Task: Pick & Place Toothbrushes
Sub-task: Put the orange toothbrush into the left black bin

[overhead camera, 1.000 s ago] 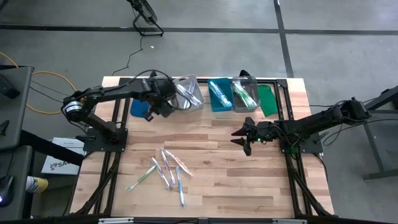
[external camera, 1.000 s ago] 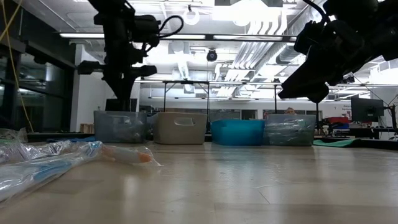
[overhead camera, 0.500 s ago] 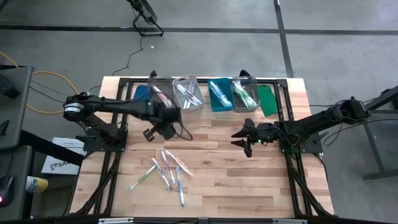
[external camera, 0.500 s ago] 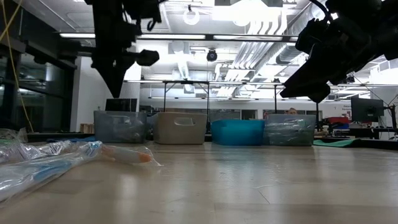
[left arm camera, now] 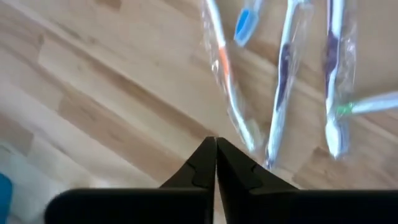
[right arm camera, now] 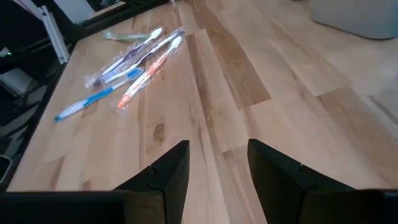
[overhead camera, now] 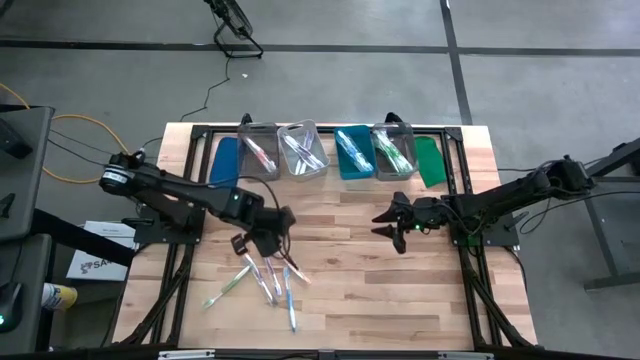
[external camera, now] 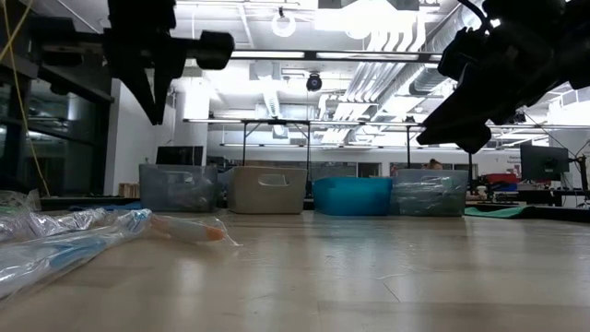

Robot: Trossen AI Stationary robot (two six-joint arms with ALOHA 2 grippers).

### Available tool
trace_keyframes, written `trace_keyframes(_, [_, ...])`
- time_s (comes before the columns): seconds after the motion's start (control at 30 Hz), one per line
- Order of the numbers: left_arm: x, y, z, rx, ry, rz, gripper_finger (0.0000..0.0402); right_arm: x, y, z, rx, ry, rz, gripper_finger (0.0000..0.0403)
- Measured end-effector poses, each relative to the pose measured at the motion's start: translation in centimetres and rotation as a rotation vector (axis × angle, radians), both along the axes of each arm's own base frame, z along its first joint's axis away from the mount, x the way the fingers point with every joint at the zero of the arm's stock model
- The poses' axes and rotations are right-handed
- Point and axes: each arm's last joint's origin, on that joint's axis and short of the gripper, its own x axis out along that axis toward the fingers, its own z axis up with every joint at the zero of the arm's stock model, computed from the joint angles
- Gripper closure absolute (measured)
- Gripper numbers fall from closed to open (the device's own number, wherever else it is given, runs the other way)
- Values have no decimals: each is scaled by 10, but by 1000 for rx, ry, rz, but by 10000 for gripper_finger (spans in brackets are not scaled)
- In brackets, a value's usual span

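Toothbrushes (overhead camera: 268, 275) loose in clear wrappers, clustered on the near-left part of the wooden table (overhead camera: 350, 290); long axes mostly running from the bins' side toward the near edge, fanned slightly, with one green-accented toothbrush (overhead camera: 228, 285) lying aslant and angled out to the left. More toothbrushes (overhead camera: 260, 154) standing slanted inside the clear bins (overhead camera: 300, 150) (teal bin (overhead camera: 353, 152) among them) in a row along the far edge. Left gripper (overhead camera: 247, 243) poised over the far end of the loose cluster, fingers pinched together with nothing between them; in the left wrist view, closed fingertips (left arm camera: 216, 163) pointing at an orange-accented toothbrush (left arm camera: 225, 81) and a purple-accented one (left arm camera: 282, 74). Right gripper (overhead camera: 392, 223) hanging well apart over the table's right-centre, fingers parted and empty, facing the cluster. Table of pale wood planks on a black frame; grey concrete floor around it; beyond, seen low across the tabletop, a bright room with ceiling lights and ductwork.
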Motion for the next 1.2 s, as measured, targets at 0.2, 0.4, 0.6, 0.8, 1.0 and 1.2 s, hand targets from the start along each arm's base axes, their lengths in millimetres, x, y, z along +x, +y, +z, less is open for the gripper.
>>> trace_keyframes(0.2, [1, -14, -12, -20, -65, -36, 328, -1, 9, 0, -5, -1, 31, 247])
trace_keyframes(0.4, [7, -17, -39, -63, -82, 48, 255, -3, 16, 0, -10, -6, 16, 247])
trace_keyframes(0.6, [19, -20, -65, -68, -6, 105, 243, -3, 19, 1, -6, -21, 20, 247])
trace_keyframes(0.8, [24, -23, -90, -91, 97, 140, 242, -3, 19, 2, -5, -26, 21, 247])
trace_keyframes(1.0, [29, -23, -100, -80, 116, 188, 242, -3, 19, 1, -8, -21, 22, 247])
trace_keyframes(1.2, [29, -23, -102, -76, 130, 193, 262, -3, 19, 1, -8, -20, 22, 247])
